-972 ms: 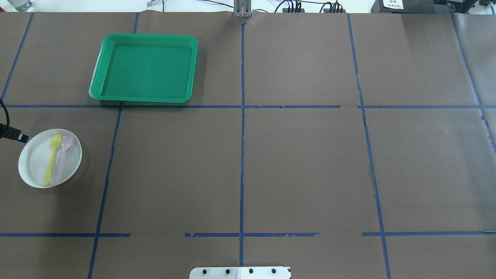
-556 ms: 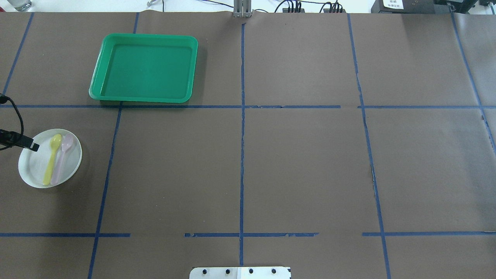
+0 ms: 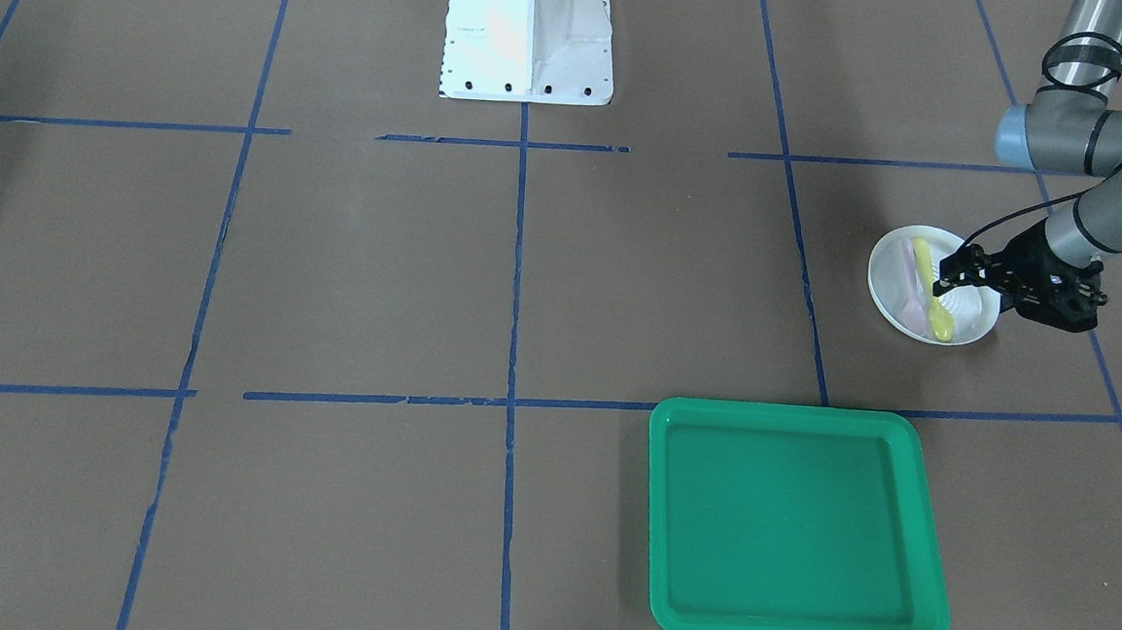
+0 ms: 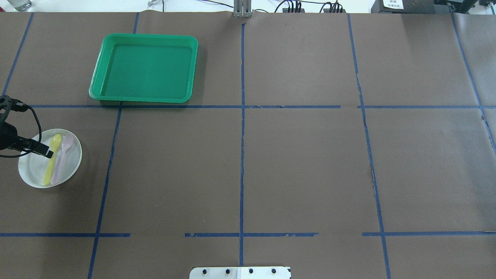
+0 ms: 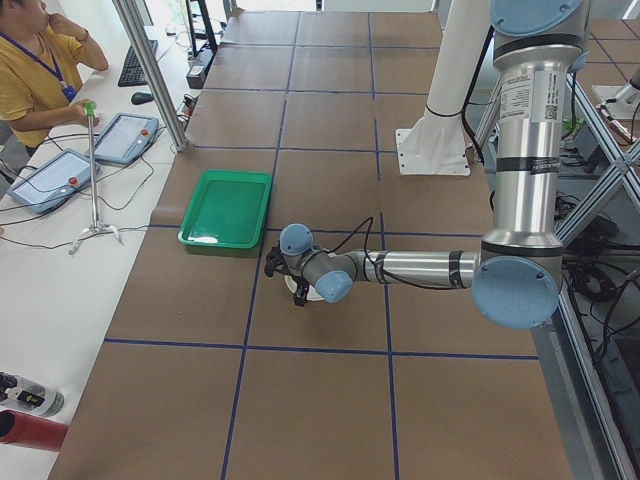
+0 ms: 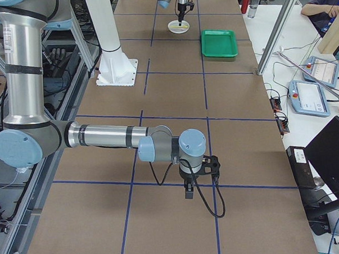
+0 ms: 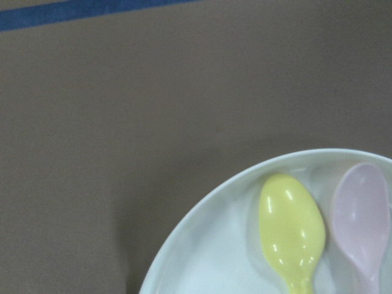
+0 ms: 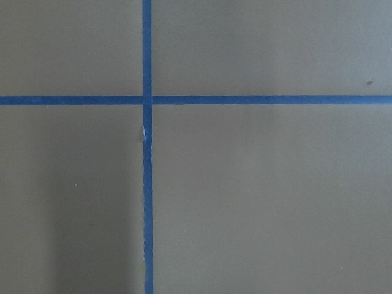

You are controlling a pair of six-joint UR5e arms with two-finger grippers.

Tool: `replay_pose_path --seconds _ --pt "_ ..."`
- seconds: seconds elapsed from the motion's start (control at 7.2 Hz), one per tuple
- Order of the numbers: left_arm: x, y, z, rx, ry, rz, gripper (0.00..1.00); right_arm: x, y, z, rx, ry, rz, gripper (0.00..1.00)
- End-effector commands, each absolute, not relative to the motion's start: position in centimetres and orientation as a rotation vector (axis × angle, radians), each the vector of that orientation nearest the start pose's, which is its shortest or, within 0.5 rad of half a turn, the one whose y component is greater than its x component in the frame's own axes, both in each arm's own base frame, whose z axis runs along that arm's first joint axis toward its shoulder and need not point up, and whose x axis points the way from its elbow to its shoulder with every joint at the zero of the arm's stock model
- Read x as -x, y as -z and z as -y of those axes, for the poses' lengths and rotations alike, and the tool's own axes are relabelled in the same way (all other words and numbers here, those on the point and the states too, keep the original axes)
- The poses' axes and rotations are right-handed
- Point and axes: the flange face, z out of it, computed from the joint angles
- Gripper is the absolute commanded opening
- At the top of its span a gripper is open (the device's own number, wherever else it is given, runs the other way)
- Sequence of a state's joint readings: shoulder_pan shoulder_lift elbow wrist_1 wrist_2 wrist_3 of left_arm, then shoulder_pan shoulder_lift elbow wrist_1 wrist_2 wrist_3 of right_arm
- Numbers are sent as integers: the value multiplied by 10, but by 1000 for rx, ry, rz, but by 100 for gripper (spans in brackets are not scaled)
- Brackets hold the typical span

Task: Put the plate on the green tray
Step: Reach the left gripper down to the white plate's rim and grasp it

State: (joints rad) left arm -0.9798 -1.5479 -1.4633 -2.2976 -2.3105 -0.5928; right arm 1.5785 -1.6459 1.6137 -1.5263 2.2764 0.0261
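The small white plate (image 4: 34, 171) sits at the table's left side and holds a yellow spoon (image 4: 51, 162) and a pink spoon (image 4: 62, 159). The green tray (image 4: 145, 69) lies empty farther away, at the back left. My left gripper (image 4: 45, 152) reaches in from the left, tilted low over the plate's left part, its tips near the yellow spoon, and looks open in the front-facing view (image 3: 947, 272). The left wrist view shows the plate's rim (image 7: 202, 226) and both spoon bowls. My right gripper (image 6: 189, 189) hangs over bare table near the right end; I cannot tell whether it is open or shut.
Brown paper with blue tape lines covers the table. The robot's white base (image 3: 527, 35) stands at the near middle edge. Operators and tablets (image 5: 55, 180) are beyond the far edge.
My left gripper has moved rightward from the table's left edge over the plate, up to the yellow spoon. Plate, spoons and tray have not moved.
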Motion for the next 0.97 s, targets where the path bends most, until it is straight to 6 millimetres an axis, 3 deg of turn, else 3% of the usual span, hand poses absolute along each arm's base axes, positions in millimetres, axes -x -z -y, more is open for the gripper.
replay_pose_path --seconds 0.0,0.42,0.69,0.83 --pt "-221 -645 450 -79 -244 -913 89 -72 -674 460 -5 -28 706 100" --pt "-212 -652 441 -61 -276 -939 67 -72 -673 461 -7 -26 706 100" --pt "-210 -652 441 -63 -273 -940 27 -72 -673 460 -7 -26 706 100" --pt "-208 -652 441 -62 -270 -940 0 -72 -673 461 -7 -26 706 100"
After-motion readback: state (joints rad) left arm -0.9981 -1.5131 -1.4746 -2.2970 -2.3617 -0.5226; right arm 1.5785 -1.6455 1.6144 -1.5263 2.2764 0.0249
